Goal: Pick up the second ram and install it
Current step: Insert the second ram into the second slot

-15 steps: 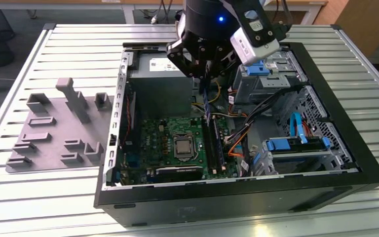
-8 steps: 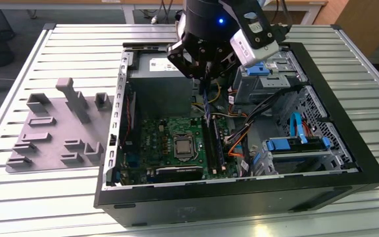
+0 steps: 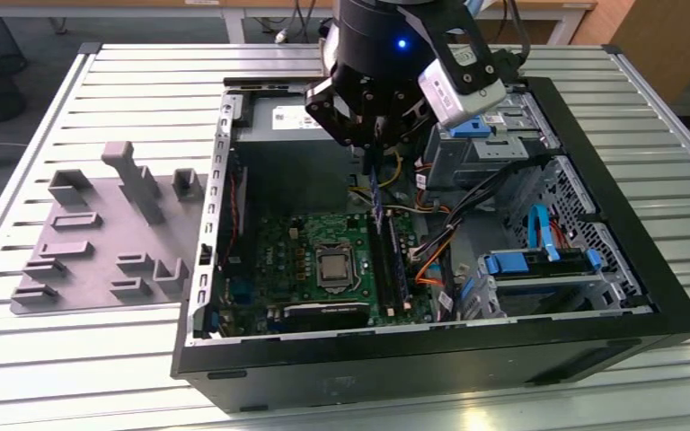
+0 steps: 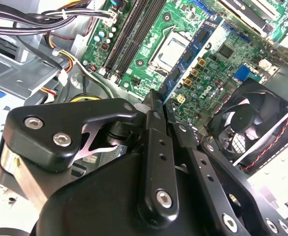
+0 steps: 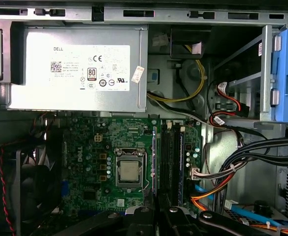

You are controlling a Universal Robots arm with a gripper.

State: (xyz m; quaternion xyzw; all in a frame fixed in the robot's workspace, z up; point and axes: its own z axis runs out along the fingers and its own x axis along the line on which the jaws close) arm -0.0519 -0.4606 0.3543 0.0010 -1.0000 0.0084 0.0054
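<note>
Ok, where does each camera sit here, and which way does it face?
Exterior view: off the arm, raised, looking down into the computer case on the table; the arm's wrist and the gripper, shut on the second ram, show.
First wrist view: on the wrist, looking down past the gripper at the power supply and motherboard.
Second wrist view: on the wrist, close behind the fingers, looking along the second ram towards the motherboard.
Shared: both wrist views show the CPU socket.

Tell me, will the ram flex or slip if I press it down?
Likely stiff: the second ram runs straight out of the pincer with no sag. Thin, with bare chips, so sideways force could crack it or twist it in the grip.
</note>
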